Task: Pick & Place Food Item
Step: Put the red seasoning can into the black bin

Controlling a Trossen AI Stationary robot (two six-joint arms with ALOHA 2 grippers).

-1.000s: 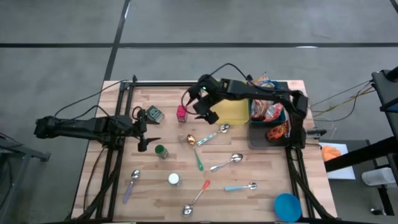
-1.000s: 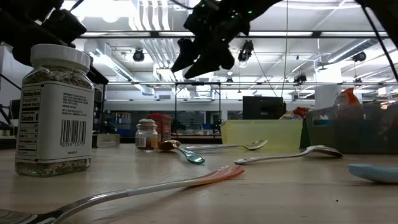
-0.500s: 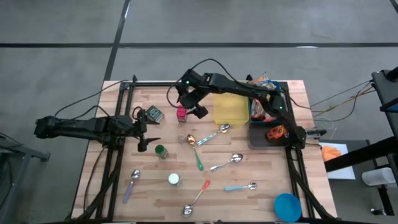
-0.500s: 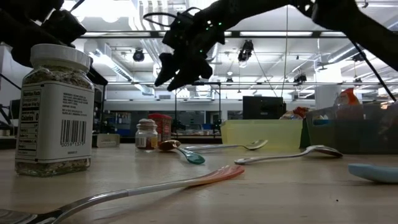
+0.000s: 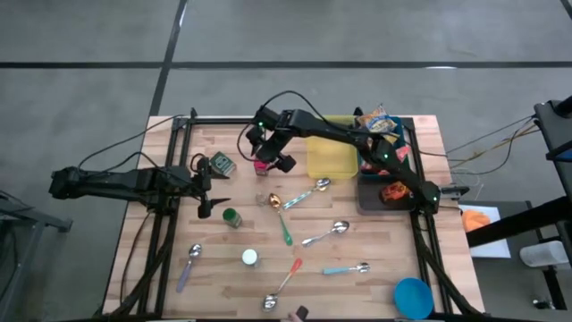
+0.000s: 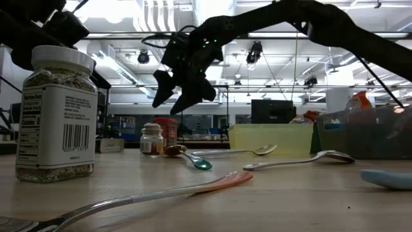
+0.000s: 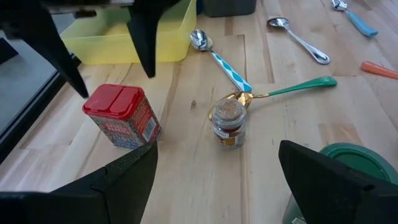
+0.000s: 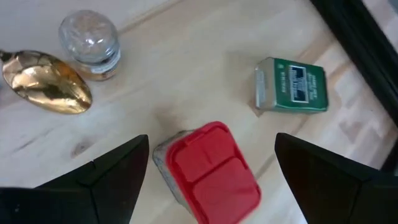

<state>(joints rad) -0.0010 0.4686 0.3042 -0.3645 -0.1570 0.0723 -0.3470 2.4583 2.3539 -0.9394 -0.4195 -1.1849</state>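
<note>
Right gripper, fingers apart, hangs over the red tin. A skewed descent could tip the tin against the small jar nearby. Left gripper waits, fingers apart.

High view looks straight down; both wrist views share the red-lidded tin.

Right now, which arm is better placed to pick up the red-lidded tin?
Right. The right gripper hangs open directly above the red-lidded tin, which is framed between its fingers in its wrist view. The left gripper, also open, sits back near the table's left edge.
</note>
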